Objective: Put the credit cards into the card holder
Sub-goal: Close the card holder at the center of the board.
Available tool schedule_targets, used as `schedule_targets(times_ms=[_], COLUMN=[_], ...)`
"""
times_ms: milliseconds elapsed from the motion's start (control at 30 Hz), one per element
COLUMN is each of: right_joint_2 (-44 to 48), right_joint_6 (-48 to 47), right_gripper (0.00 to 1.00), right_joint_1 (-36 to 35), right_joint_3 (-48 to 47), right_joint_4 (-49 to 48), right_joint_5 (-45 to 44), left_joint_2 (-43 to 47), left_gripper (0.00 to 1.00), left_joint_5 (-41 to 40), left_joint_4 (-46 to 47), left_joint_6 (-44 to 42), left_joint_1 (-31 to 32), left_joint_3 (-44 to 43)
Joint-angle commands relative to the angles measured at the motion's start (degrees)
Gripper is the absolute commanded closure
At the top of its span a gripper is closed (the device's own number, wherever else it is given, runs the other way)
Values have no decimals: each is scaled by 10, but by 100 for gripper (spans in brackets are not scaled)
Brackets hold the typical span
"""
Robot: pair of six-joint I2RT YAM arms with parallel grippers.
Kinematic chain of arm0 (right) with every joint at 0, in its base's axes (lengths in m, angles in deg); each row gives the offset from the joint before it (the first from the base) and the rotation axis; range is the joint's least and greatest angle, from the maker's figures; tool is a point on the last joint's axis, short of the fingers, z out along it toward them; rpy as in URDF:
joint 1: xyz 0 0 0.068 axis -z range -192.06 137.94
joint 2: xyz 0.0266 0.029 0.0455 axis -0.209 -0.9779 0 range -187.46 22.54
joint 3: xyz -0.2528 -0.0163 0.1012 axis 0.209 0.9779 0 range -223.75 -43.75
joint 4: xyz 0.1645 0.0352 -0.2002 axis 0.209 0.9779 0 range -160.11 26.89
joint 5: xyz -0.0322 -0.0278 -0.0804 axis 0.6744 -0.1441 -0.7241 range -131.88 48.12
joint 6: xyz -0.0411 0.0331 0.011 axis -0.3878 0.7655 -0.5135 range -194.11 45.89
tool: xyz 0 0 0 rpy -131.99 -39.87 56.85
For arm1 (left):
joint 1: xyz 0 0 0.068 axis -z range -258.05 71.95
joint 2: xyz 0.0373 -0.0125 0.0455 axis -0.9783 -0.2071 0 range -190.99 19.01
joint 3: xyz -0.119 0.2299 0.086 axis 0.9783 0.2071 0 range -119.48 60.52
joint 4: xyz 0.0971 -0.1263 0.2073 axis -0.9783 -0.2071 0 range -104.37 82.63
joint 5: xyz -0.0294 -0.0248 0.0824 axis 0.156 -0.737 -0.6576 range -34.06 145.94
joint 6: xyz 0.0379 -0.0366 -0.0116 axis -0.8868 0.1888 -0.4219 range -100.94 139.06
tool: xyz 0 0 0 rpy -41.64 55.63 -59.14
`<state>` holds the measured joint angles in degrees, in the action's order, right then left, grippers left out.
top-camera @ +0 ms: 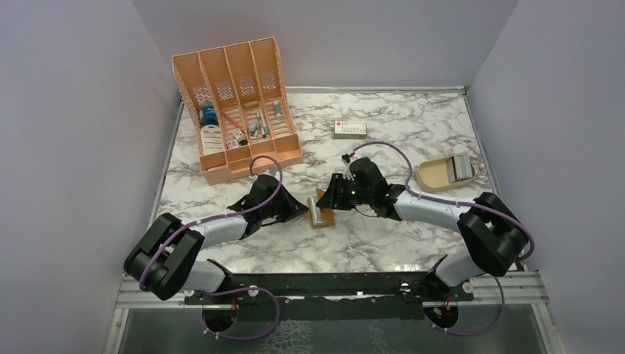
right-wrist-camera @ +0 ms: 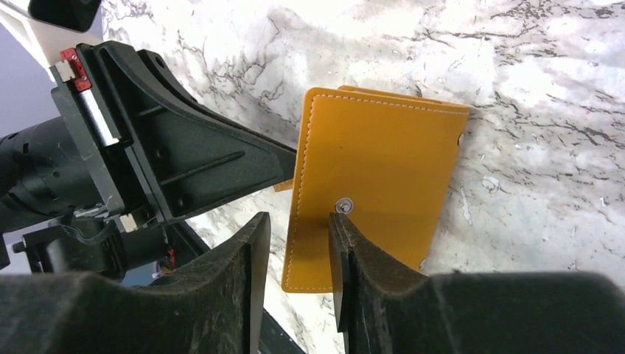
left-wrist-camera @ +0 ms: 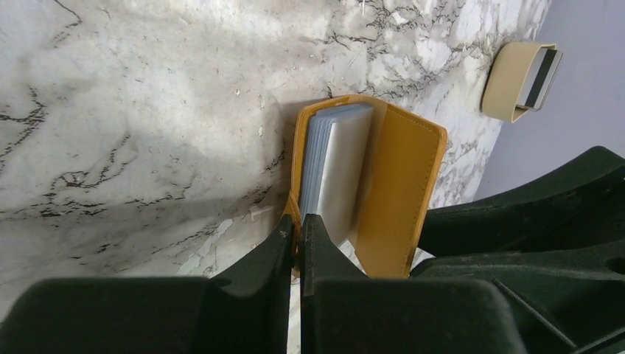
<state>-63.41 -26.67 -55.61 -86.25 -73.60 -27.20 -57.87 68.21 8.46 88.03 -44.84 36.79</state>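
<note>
Marble table [top-camera: 383,243] carries the job at its middle, where the card holder [left-wrist-camera: 402,192] sits between my two arms, spread like a book with one cover low and the other raised. My left gripper [left-wrist-camera: 297,232] is clenched on the near edge of the low cover; a thin orange sliver shows between its tips. My right gripper [right-wrist-camera: 298,236] stands part-way apart, astride the edge of the raised cover close to the stud [right-wrist-camera: 343,205], and I see no pinch there, only a prop. One silver card [left-wrist-camera: 346,173] lies against the grey-blue pockets, and I cannot tell whether it is fully seated. More credit cards [top-camera: 462,168] wait in the tan dish [top-camera: 435,175], well apart to the right. I judge the step to be folding the raised cover over to close the holder. The left pinch is my anchor, so I want it firm, since the marble looks slick. I would push the raised cover over towards the low one until the holder is closed.
</note>
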Motion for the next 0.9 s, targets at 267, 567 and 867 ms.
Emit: schedule_targets(times_ms=[267,567,867], right_joint_2=[-81,-102,-87], right_joint_6=[-49,-69,-54], right_gripper=[79,89,83], right_joint_1=[-4,-4,-4], right_joint_3=[-22,-27,16], right_joint_4=[17,39,-68], right_joint_5=[-26,-47,24], left_joint_2=[9,-4,-28], left_gripper=[85,70,72], left_joint_5=[22,50,57], left_joint_4=[39,70,75], left_joint_6=[-27,-40,-69], left_joint_1=[2,2,0], left_joint_3=[-12,-22,-35])
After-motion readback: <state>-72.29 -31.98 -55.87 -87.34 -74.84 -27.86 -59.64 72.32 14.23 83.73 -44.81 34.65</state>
